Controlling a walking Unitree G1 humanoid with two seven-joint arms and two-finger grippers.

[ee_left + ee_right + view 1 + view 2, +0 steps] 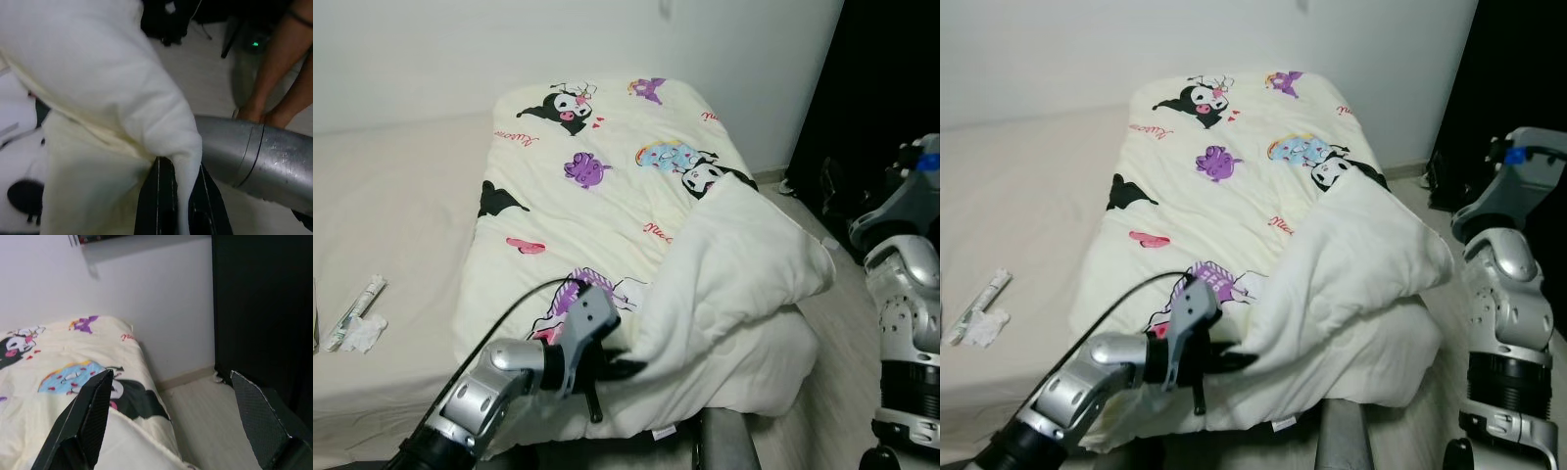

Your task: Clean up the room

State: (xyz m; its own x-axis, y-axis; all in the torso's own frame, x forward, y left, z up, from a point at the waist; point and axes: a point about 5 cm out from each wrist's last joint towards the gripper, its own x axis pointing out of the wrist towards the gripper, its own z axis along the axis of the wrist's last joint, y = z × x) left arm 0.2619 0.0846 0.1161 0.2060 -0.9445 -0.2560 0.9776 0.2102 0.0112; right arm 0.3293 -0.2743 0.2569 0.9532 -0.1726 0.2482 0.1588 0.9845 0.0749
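Beige mattress [382, 196] runs along the white wall, and at its near edge the left gripper [625, 369] has its black fingers pinched tight on the folded-back white underside of the cream cartoon-print quilt [597, 186], which covers the bed's right half out to the far corner. Crumpled white tissue and a wrapper [357, 318] lie near the bed's left edge. Over by the floor, the right gripper [168, 418] hangs wide open, holding nothing, facing the quilt's far corner.
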